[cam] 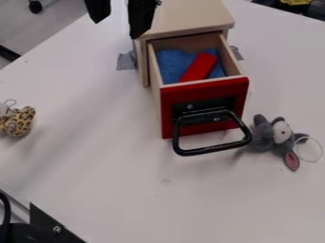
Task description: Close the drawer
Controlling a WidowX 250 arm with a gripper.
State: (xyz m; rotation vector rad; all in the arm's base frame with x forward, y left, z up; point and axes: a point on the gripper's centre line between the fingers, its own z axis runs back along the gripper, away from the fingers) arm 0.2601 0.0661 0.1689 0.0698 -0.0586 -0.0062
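Hanging down near the cabinet [192, 18], gripper [115, 29] jaws apart

From my station I record a white table [95, 156] carrying two plush toys. At the left edge of my view I note a leopard-print plush [19, 121], partly cut off, with a thin loop [9, 101] at its top. On the right I find a grey plush animal [270, 137] lying on the tabletop, its pink-lined ear pointing toward me and a pale ring [309, 160] beside it. In the upper middle, a red block [200, 67] lies slantwise on a blue cloth [172, 64]. I see two grey tape patches [126, 61] on the tabletop, set apart. Beyond, a black caster [35, 6] stands on the grey floor [54, 23].
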